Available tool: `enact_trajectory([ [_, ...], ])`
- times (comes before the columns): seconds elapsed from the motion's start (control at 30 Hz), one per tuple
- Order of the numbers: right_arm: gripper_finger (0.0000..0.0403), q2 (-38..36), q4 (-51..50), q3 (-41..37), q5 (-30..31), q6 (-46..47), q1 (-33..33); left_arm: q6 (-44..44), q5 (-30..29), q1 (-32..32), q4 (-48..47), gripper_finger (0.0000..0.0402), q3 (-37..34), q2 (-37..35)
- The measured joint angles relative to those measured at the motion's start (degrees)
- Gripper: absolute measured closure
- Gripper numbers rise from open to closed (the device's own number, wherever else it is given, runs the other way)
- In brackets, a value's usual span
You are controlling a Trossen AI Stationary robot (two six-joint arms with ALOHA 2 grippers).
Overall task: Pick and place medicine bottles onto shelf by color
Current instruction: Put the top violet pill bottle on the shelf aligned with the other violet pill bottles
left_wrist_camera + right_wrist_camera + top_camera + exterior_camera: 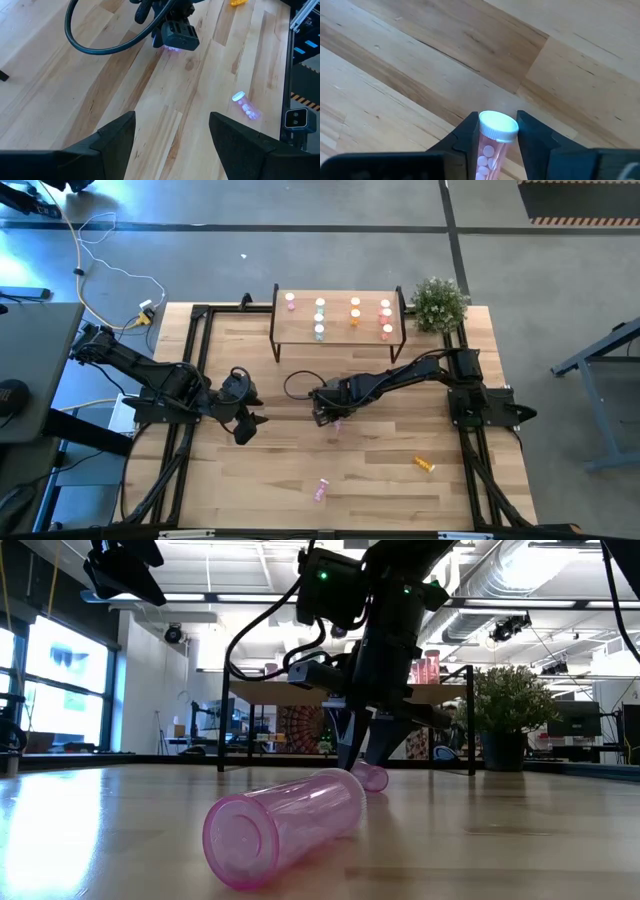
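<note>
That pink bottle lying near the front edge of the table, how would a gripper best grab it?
The pink bottle lies on its side, alone on bare wood. It is probably best gripped across the middle of its round body, coming straight down from above, fingers on either long side. Gripped by the ends, it would likely slip.

We see a translucent pink bottle (490, 150) with a white cap and white pills inside, set between the dark fingers of the right gripper (493, 145). Another pink bottle (321, 490) and an orange one (425, 465) lie on the pale, streaky-grained wooden table (380, 470). The light-wood shelf (337, 327) on its black frame carries pink, pale green, orange and salmon-red bottles, beside a green plant (438, 304).
</note>
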Motion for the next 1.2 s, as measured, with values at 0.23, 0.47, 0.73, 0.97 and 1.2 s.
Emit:
enact_trajectory([
  [0.23, 0.0297, 0.0, 0.2, 1.4, -1.4, -4.5, 0.0, 0.0, -0.5, 0.0, 0.0, 0.0156, 0.0, 0.0],
  [0.47, 0.0302, 0.0, 0.3, 8.2, -0.8, -12.1, 0.0, 0.9, -6.7, 0.0, -1.2, 0.0156, 0.0, -2.2],
  [0.73, 0.0303, 0.0, -3.3, 21.6, 4.2, -22.3, -0.8, 0.6, -10.4, 0.0, -1.5, 0.0156, 0.0, -9.4],
  [0.97, 0.0303, 0.0, -5.2, 32.7, 7.7, -28.6, -2.3, -0.1, -16.0, 0.0, -1.1, 0.0156, 0.0, -11.6],
  [1.2, 0.0304, 0.0, -4.1, 41.1, 9.5, -35.0, -2.8, -1.4, -24.2, 0.0, 2.8, 0.0156, 0.0, -10.8],
])
